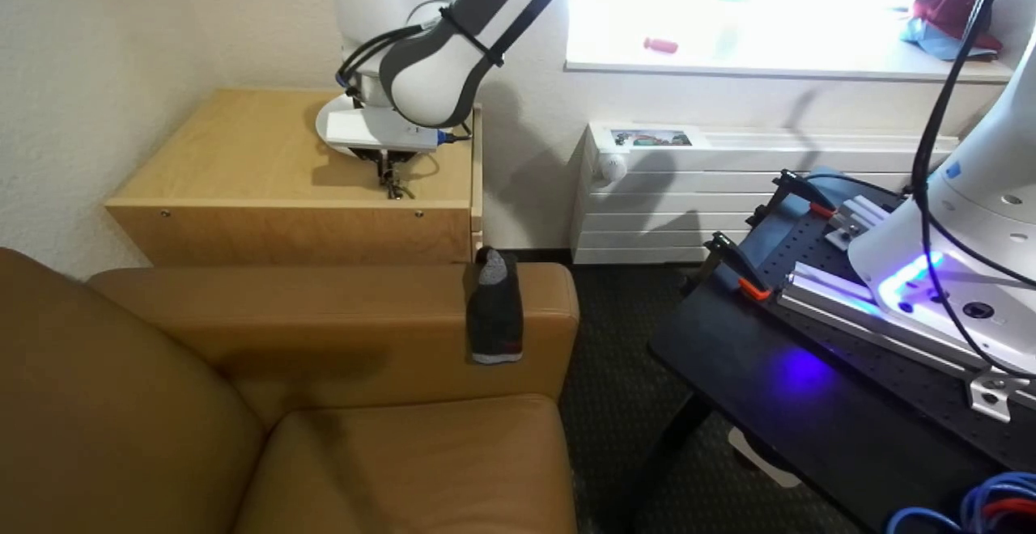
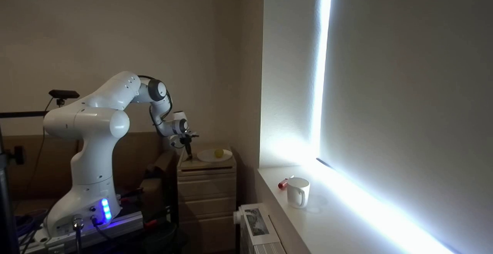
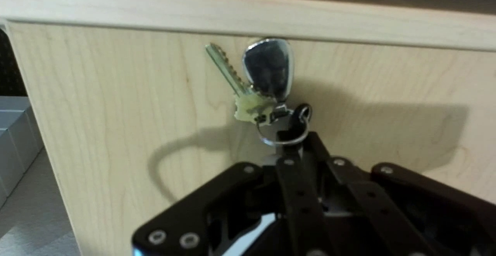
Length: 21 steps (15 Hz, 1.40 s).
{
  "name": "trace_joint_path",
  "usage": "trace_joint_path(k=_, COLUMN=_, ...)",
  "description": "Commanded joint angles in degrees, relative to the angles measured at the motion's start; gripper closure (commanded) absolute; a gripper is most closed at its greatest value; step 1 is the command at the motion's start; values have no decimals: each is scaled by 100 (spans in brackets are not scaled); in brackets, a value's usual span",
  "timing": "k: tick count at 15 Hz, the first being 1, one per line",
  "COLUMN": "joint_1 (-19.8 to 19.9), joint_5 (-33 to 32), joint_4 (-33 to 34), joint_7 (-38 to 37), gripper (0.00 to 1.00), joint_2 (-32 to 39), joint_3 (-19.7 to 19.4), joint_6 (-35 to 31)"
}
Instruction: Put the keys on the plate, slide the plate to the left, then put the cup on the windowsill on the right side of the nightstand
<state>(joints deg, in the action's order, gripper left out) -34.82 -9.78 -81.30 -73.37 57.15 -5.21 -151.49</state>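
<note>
Claw [image 3: 298, 141] low over the nightstand [image 1: 243, 150], tips drawn together, pinching the keys [image 3: 254, 104] by their ring [image 3: 281, 144]; the dark fob [image 3: 268, 68] splays out beyond the tips. In an exterior view the spot is the nightstand's near edge, towards the sofa [image 1: 340, 299]; whether the keys rest on the wood or just clear of it, cannot tell. Step in hand, by my reading: picking up the keys, opening part of the task, slide and cup not yet done. Plate [image 2: 206, 156] on the same top, near the claw and right of it in an exterior view, yellow fruit [image 2: 219, 153] sitting on it. Next move should call for a straight lift, a short carry, then a low release on bare plate beside the fruit, which could roll if nudged. Hold is at the ring, so expect some swing. Farther out, cup [image 2: 298, 193] upright on the windowsill [image 2: 327, 231], red item [image 2: 283, 184] just beside it; cup probably bound for the nightstand's right side, last.
</note>
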Motion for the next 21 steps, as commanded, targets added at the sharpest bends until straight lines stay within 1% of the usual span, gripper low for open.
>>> trace_joint_path(k=1, joint_1=225, joint_5=402, joint_4=99, joint_7=169, gripper=98, joint_2=-27, joint_3=314, joint_6=240)
trace_joint_path(k=4, joint_1=425, joint_5=803, joint_4=114, joint_7=368, gripper=100, joint_2=-375, joint_3=707, joint_6=513)
trace_joint_path(k=6, joint_1=580, joint_5=1016, joint_4=174, joint_7=497, gripper=99, joint_2=-636, joint_3=952, joint_6=714)
trace_joint_path(k=8, joint_1=615, joint_5=1096, joint_4=349, joint_7=422, gripper=100, joint_2=-860, joint_3=970, joint_6=992)
trace_joint_path(k=9, joint_1=612, joint_5=1097, joint_4=490, joint_7=323, gripper=100, joint_2=-945, joint_3=917, joint_6=1105)
trace_joint_path(k=10, joint_1=571, joint_5=1031, joint_4=640, joint_7=168, gripper=100, joint_2=-1007, joint_3=785, joint_6=1173)
trace_joint_path(k=11, joint_1=580, joint_5=998, joint_4=766, joint_7=85, gripper=100, joint_2=-1046, joint_3=736, joint_6=1227)
trace_joint_path(k=12, joint_1=522, joint_5=872, joint_4=906, joint_7=-121, gripper=100, joint_2=-1058, joint_3=570, joint_6=1293)
trace_joint_path(k=13, joint_1=556, joint_5=871, joint_4=981, joint_7=-152, gripper=74, joint_2=-1102, joint_3=584, joint_6=1501)
trace_joint_path(k=14, joint_1=563, joint_5=881, joint_4=883, joint_7=-45, gripper=98, joint_2=-1044, joint_3=683, joint_6=1218)
trace_joint_path(k=15, joint_1=550, joint_5=928, joint_4=918, joint_7=-47, gripper=67, joint_2=-1091, joint_3=601, joint_6=1304)
trace_joint_path(k=16, joint_1=506, joint_5=887, joint_4=860, joint_7=-63, gripper=61, joint_2=-1064, joint_3=579, joint_6=1346)
trace_joint_path(k=17, joint_1=495, joint_5=922, joint_4=779, joint_7=-54, gripper=53, joint_2=-1036, joint_3=622, joint_6=1382)
trace_joint_path(k=21, joint_1=366, joint_5=956, joint_4=574, joint_7=-57, gripper=24, joint_2=-818, joint_3=727, joint_6=1360)
